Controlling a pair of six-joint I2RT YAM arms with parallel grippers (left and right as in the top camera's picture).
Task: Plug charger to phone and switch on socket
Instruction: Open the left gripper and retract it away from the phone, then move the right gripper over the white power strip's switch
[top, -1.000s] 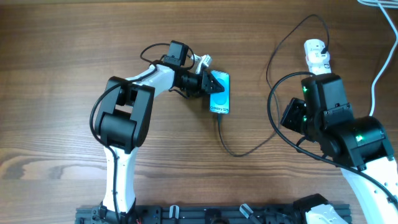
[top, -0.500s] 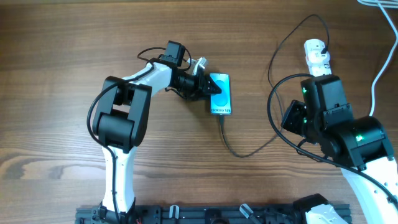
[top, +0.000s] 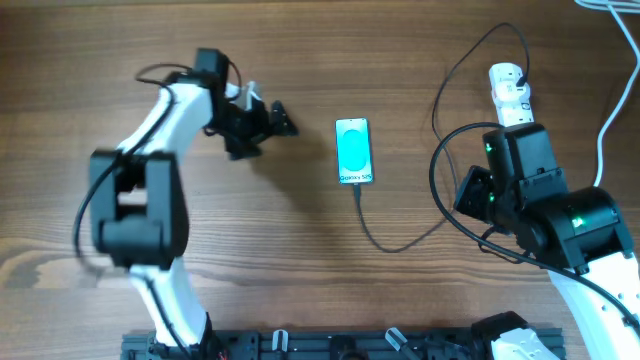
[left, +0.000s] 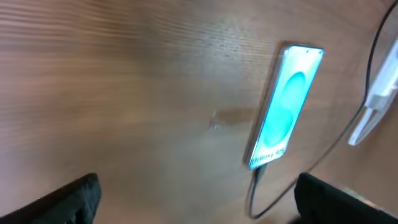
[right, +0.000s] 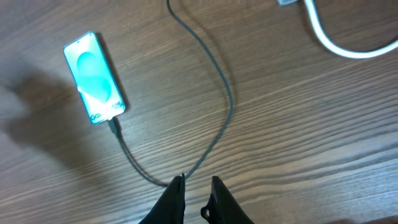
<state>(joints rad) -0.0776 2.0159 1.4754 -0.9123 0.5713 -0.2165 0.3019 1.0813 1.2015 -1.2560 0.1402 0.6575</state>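
Left gripper: my fingers stand wide apart, holding nothing; the phone lies flat ahead of them, well apart, screen lit. The charger meets the phone's text-band end with its connector tip, then loops across the table just under my right gripper, whose fingers are nearly together on nothing I can see. The socket lies beyond my right arm.
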